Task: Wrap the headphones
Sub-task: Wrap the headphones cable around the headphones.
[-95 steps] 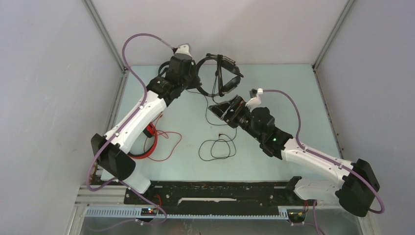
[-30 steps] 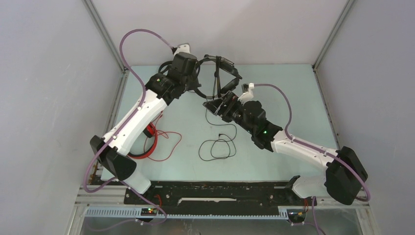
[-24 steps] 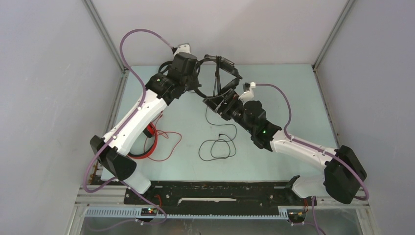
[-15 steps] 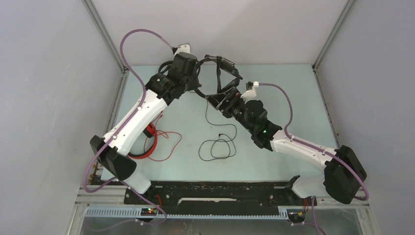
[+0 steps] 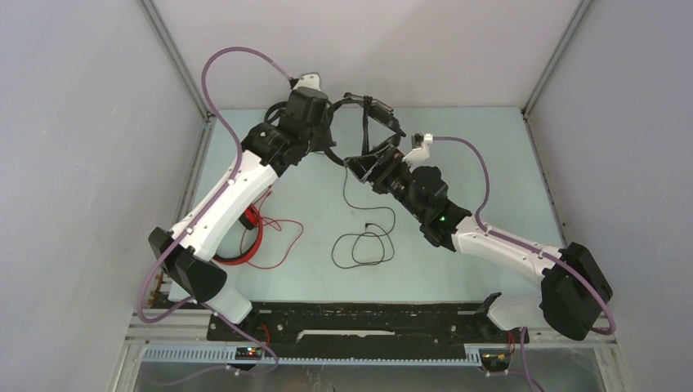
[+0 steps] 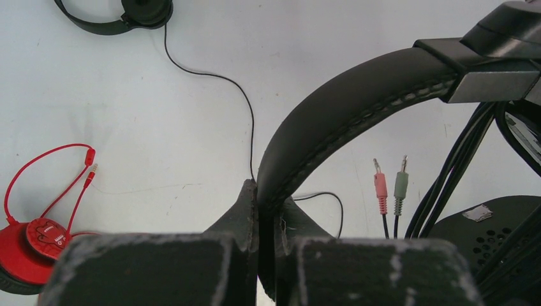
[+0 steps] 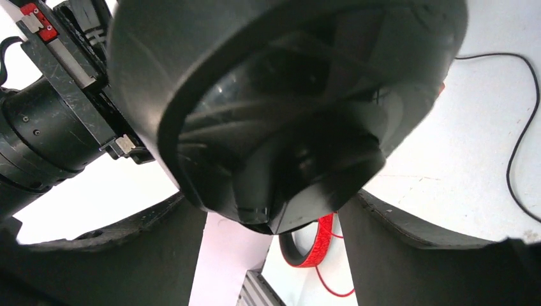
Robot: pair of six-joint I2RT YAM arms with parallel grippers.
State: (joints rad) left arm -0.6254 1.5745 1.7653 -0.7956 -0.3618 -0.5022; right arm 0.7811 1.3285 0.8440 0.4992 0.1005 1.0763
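Observation:
My left gripper (image 5: 320, 116) is shut on the padded band (image 6: 357, 102) of the bulky black headphones (image 5: 374, 122) and holds them above the far end of the table. Their pink and green plugs (image 6: 390, 187) dangle beside the band. My right gripper (image 5: 365, 166) stands open, with one glossy ear cup (image 7: 287, 95) of that headset between its fingers (image 7: 434, 255); small gaps show on both sides. The red headphones (image 5: 245, 237) lie at the left with their cable loose. The slim black headphones (image 6: 137, 11) lie on the table, with their thin cable (image 5: 364, 245) looped in the middle.
Grey walls with aluminium frame posts (image 5: 176, 57) close in the pale green table (image 5: 490, 163) at the left, back and right. A black rail (image 5: 359, 322) with both arm bases runs along the near edge. The left arm's body (image 7: 44, 134) is close beside the ear cup.
My right gripper has moved up and toward the far end until the ear cup lies between its fingers, which have narrowed slightly. The left gripper keeps its hold on the band, barely shifted.

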